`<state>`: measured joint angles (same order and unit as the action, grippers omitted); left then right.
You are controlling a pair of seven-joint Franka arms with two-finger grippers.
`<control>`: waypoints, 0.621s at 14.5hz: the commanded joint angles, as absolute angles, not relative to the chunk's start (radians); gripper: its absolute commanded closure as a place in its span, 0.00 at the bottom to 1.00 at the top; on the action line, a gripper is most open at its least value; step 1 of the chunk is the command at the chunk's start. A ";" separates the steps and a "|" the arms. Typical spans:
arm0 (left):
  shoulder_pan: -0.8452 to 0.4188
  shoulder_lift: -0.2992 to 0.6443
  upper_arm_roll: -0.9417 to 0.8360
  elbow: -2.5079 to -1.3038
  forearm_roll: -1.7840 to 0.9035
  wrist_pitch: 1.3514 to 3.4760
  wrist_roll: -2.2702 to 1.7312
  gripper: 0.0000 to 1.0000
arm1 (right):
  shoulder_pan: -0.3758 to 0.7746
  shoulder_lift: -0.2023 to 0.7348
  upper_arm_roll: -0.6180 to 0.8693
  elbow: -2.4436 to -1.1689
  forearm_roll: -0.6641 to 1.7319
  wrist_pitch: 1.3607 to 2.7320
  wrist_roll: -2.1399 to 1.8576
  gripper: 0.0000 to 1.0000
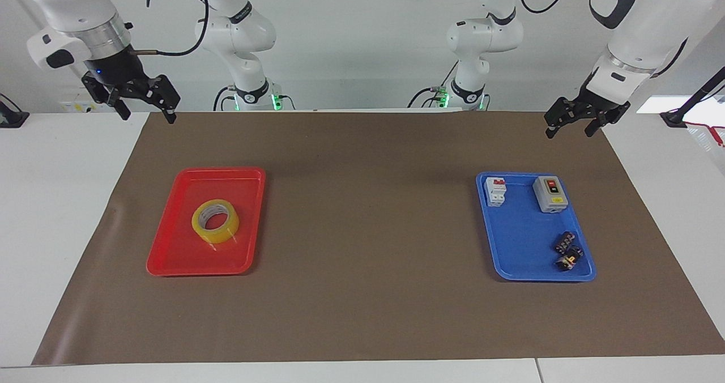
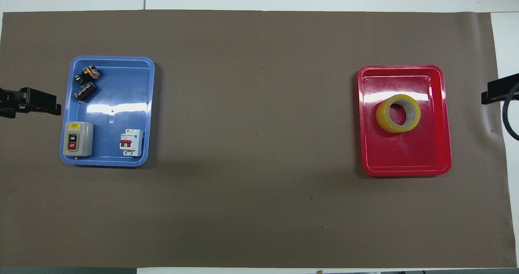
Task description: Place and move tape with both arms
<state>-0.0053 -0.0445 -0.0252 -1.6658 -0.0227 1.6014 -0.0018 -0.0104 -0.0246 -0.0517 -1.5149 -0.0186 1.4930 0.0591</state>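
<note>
The yellow tape roll (image 1: 215, 221) lies flat in the red tray (image 1: 170, 258) toward the right arm's end of the table; it also shows in the overhead view (image 2: 398, 113), in the red tray (image 2: 405, 160). My right gripper (image 1: 146, 115) is open and empty, raised over the brown mat's edge beside the red tray, apart from the tape; its tip shows in the overhead view (image 2: 488, 95). My left gripper (image 1: 568, 132) is open and empty, raised over the mat's edge beside the blue tray (image 1: 521, 252), and shows in the overhead view (image 2: 52, 105).
The blue tray (image 2: 113, 103) holds a grey switch box (image 1: 550, 194), a white circuit breaker (image 1: 495, 192) and two small dark parts (image 1: 567, 251). A brown mat (image 1: 368, 230) covers the table between the trays.
</note>
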 commanded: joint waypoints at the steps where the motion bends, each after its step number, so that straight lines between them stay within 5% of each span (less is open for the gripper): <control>1: -0.005 -0.066 -0.023 -1.678 -0.003 1.595 0.005 0.00 | -0.020 -0.015 -0.048 -1.497 -0.014 1.477 0.038 0.00; 9: -0.005 -0.066 -0.023 -1.678 -0.003 1.595 0.005 0.00 | -0.015 -0.018 -0.044 -1.496 -0.025 1.419 -0.014 0.00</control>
<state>-0.0053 -0.0445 -0.0252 -1.6658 -0.0227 1.6014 -0.0018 -0.0096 -0.0246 -0.0505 -1.5145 -0.0189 1.4546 0.0084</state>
